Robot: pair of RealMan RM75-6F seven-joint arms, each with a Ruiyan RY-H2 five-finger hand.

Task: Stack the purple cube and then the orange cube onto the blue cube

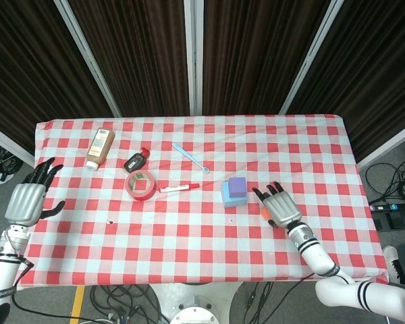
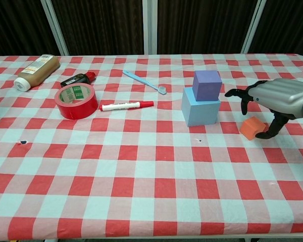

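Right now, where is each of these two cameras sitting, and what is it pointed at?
Head view: sits high, looking steeply down on the whole table; shows both arms, the left hand off the table's edge, the right hand over the orange cube.
Chest view: sits low at the near edge, looking across the cloth toward the dark curtains; only the right hand shows.
Shared: purple cube on blue cube, red tape roll.
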